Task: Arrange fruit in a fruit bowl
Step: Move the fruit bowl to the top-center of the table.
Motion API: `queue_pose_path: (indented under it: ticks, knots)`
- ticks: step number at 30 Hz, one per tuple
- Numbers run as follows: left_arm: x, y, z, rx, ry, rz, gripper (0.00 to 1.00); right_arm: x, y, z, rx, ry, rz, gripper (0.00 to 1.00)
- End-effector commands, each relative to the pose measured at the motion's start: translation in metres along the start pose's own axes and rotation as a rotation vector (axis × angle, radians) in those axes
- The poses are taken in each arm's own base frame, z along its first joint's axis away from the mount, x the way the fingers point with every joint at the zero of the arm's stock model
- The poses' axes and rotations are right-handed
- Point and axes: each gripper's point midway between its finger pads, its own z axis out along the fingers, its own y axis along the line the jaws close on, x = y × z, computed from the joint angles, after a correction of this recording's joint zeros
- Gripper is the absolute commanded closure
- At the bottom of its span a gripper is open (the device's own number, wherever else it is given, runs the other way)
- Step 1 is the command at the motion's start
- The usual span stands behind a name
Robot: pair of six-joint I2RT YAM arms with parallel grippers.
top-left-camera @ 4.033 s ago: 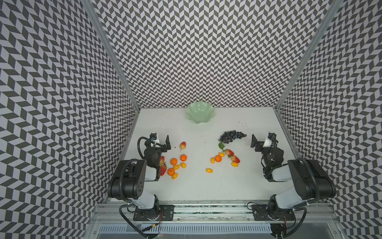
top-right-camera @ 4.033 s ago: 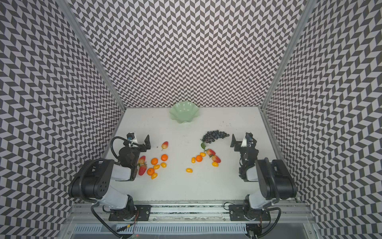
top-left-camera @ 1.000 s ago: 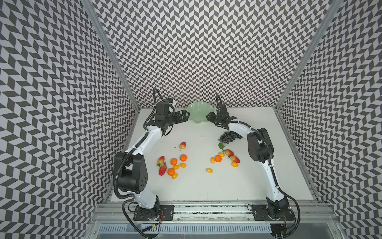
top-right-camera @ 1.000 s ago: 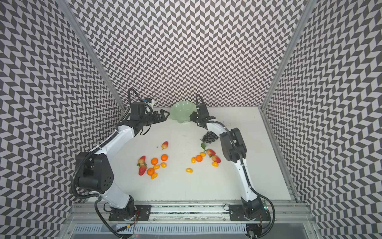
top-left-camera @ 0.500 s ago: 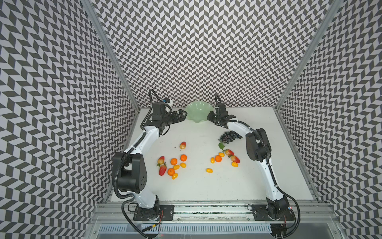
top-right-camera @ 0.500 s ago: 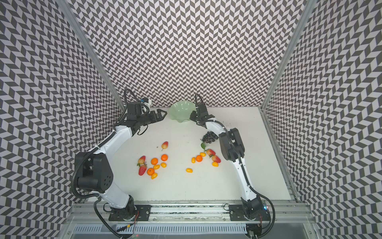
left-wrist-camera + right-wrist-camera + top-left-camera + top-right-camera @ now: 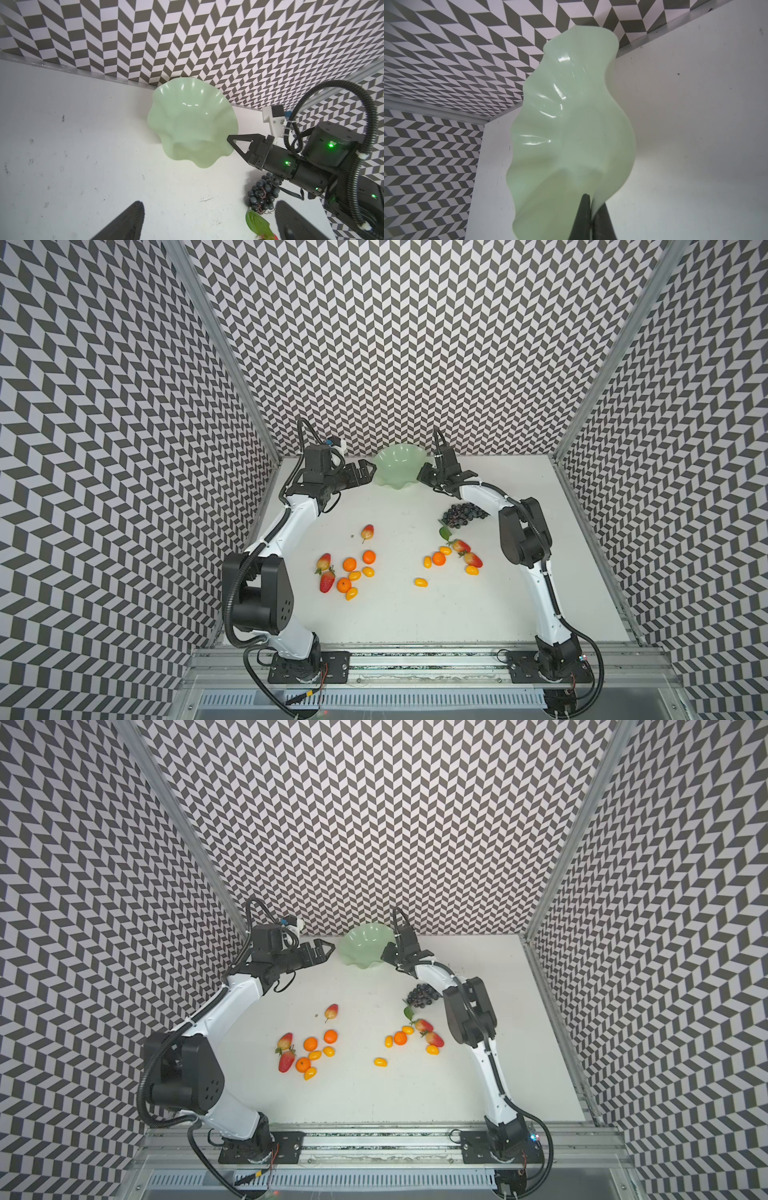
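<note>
Fruit bowl (image 7: 399, 464), pale mint green with a wavy rim, sits at the far end of the white table (image 7: 395, 622), close to the chevron-patterned back wall (image 7: 395, 364), and shows in both top views (image 7: 365, 946). The right gripper (image 7: 424, 475) is at the bowl's right side, and its wrist view shows the 2 dark fingers (image 7: 585, 216) pressed together on the bowl's rim (image 7: 571, 135), so the jaws are clamped on the bowl. The left gripper (image 7: 368, 469) is level with the bowl's left rim and just beside it; whether it touches cannot be told. Its jaws stand wide apart, and the left wrist view shows its fingers (image 7: 128, 222) spread with bare table between them. All the fruit lies on the table, nearer the arm bases than the bowl. A dark grape bunch (image 7: 461, 515) with a green leaf (image 7: 444, 533) lies beside the right arm. Below it are 2 strawberries (image 7: 473, 559), 1 tangerine (image 7: 439, 558) and 4 kumquats (image 7: 421, 582). A red-yellow pear (image 7: 367, 532) lies alone near the middle. Toward the left arm, 2 more strawberries, 3 tangerines and 3 kumquats cluster together.
</note>
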Motion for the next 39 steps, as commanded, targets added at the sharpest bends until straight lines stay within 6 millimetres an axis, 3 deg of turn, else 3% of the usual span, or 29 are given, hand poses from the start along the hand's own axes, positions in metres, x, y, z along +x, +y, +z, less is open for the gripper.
queue_pose_path:
  ticks: [1,14,20,25,30,39]
  knots:
    - [0.003,-0.026,-0.025,0.021,-0.012,0.024,0.00,-0.012,0.037,-0.035,-0.099,-0.024,-0.010,0.99]
    - [0.064,-0.064,-0.066,0.041,0.037,0.036,0.00,0.049,0.024,-0.109,-0.130,0.070,-0.017,1.00]
    - [0.087,-0.077,-0.080,0.059,0.046,0.043,0.00,0.083,0.016,-0.132,-0.111,0.113,-0.040,1.00]
    - [0.108,-0.086,-0.082,0.075,0.069,0.047,0.00,0.110,0.003,-0.137,-0.094,0.157,-0.056,0.99]
    - [0.119,-0.087,-0.080,0.071,0.086,0.053,0.00,0.125,-0.004,-0.133,-0.100,0.190,-0.057,0.97]
    - [0.128,-0.082,-0.077,0.058,0.097,0.047,0.00,0.124,-0.005,-0.132,-0.084,0.187,-0.080,0.73]
